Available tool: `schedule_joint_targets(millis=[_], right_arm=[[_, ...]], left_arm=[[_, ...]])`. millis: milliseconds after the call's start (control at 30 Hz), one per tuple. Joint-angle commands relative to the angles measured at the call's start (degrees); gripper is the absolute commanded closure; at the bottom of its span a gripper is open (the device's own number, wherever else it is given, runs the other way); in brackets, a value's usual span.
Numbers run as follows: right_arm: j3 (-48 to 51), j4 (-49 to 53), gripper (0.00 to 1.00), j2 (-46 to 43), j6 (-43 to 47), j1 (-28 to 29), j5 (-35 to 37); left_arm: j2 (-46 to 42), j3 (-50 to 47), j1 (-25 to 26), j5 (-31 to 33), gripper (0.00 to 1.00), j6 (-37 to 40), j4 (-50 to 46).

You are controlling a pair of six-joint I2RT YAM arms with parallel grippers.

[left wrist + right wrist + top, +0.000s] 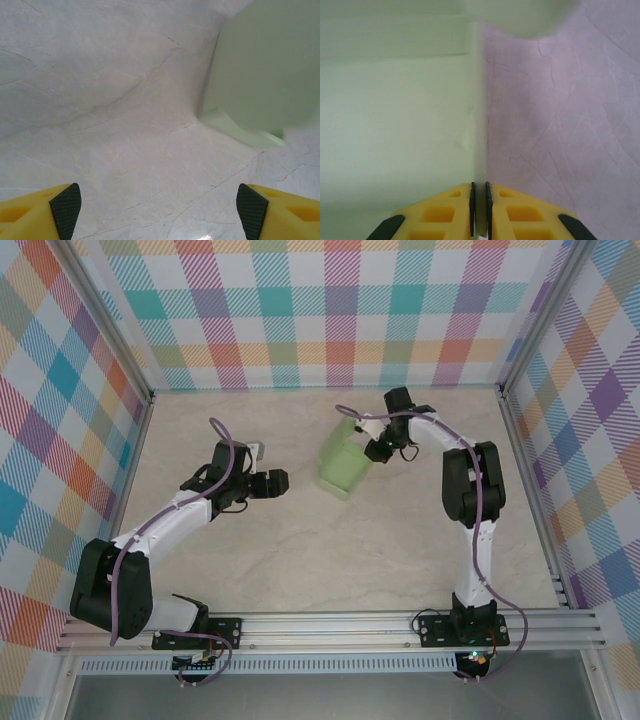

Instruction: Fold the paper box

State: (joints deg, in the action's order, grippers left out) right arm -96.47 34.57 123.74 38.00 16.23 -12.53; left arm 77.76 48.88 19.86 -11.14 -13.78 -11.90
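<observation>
Fingers on my left [65,205] are wide apart and hold nothing, near the paper box [345,465]. My right fingers [440,215] squeeze its thin edge. I think I should bend it slowly, so it folds and does not rip. It sits mid-table [300,560], with its long side running away from me, tipped a bit right.

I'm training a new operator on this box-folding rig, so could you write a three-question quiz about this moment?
1. True or false: the left claw is open and clear of the paper box.
2. What does the right claw pinch? A) a card edge of the box B) a cable C) nothing
3. Fill in: the box is pale ___.
Key: 1 true; 2 A; 3 green.
</observation>
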Motion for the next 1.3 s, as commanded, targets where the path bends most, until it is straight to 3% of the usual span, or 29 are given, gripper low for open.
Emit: schedule_joint_targets(millis=[0, 233, 400, 467, 567, 667, 733, 867, 933, 1067, 1267], right_arm=[[4.56, -3.51, 0.85, -4.62, -9.86, 1.06, 2.99], [13.3, -4.11, 0.84, -10.52, -36.01, 3.58, 13.41], [20.49, -7.66, 0.74, -15.05, -50.0, 6.73, 10.43], [23.23, -9.81, 0.6, -17.62, -55.18, 7.93, 8.73], [28.48, -15.35, 0.49, -22.82, -61.95, 7.32, 3.55], [31.35, -18.63, 0.47, -26.8, -64.6, 4.03, -2.19], [33.13, -21.46, 0.48, -27.96, -65.12, 0.48, -8.06], [39.39, -38.8, 0.57, -27.15, -70.73, -7.21, -25.51], [37.69, -35.52, 0.61, -25.15, -70.34, -8.92, -25.9], [33.94, -34.57, 0.79, -18.26, -71.63, -10.87, -31.02], [31.16, -37.33, 0.81, -9.73, -75.38, -10.35, -36.1]], left_arm=[[-0.85, 1.09, 0.45, 1.26, 0.16, -0.87, -0.31], [1.04, 2.21, 0.45, 2.67, 0.16, -2.42, -1.45], [2.29, 2.29, 0.45, 1.88, 0.16, -3.74, -0.52], [2.89, 2.36, 0.45, 1.74, 0.16, -4.12, -0.32], [3.55, 2.28, 0.45, 0.84, 0.16, -4.25, 0.02], [4.88, 2.86, 0.45, -1.36, 0.16, -4.31, 0.59], [6.47, 3.55, 0.45, -3.0, 0.16, -4.32, 1.0], [10.8, 4.97, 0.45, -7.25, 0.16, -4.49, 3.53], [12.47, 5.2, 0.53, -9.15, 0.17, -4.44, 6.14], [16.19, 5.93, 0.95, -11.31, 0.17, -4.26, 11.1], [21.15, 6.41, 2.1, -15.5, 0.18, -3.25, 18.14]])
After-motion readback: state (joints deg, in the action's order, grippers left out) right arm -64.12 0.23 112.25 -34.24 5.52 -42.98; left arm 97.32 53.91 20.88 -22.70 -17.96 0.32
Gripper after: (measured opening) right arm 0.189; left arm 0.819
